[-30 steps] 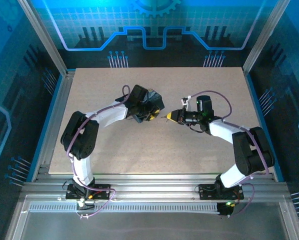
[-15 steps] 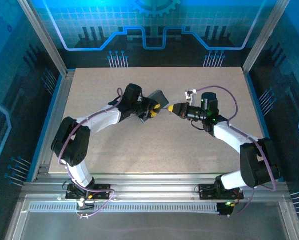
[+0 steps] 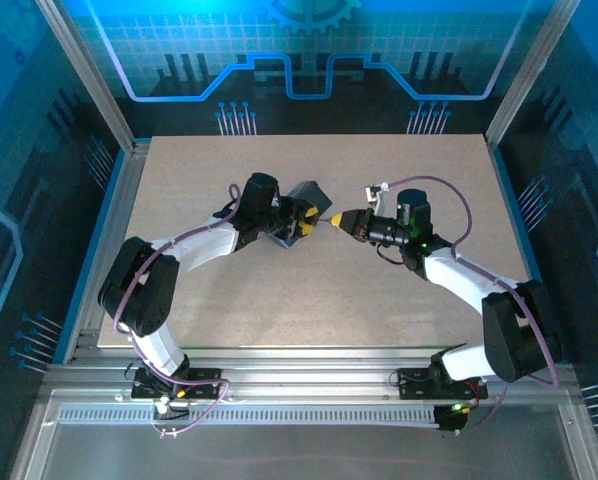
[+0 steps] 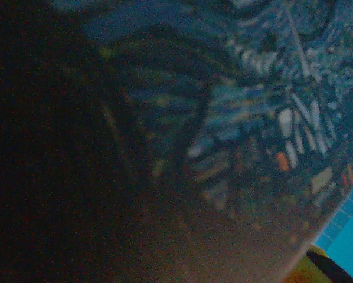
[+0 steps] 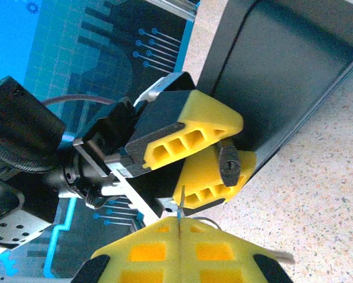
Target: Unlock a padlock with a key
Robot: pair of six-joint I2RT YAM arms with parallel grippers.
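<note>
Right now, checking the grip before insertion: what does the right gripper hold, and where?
The key, pinched at its rear end in the right gripper; its thin blade sticks out.

Small dark padlock [image 5: 229,165] showed its keyhole end; the thin silvery key [image 5: 180,203] - upright, tip up - stood just below-left, apart.

left arm [image 3: 199,240]: elbow swung outward | right fingers [image 3: 341,219]: shifted toward far edge
</note>
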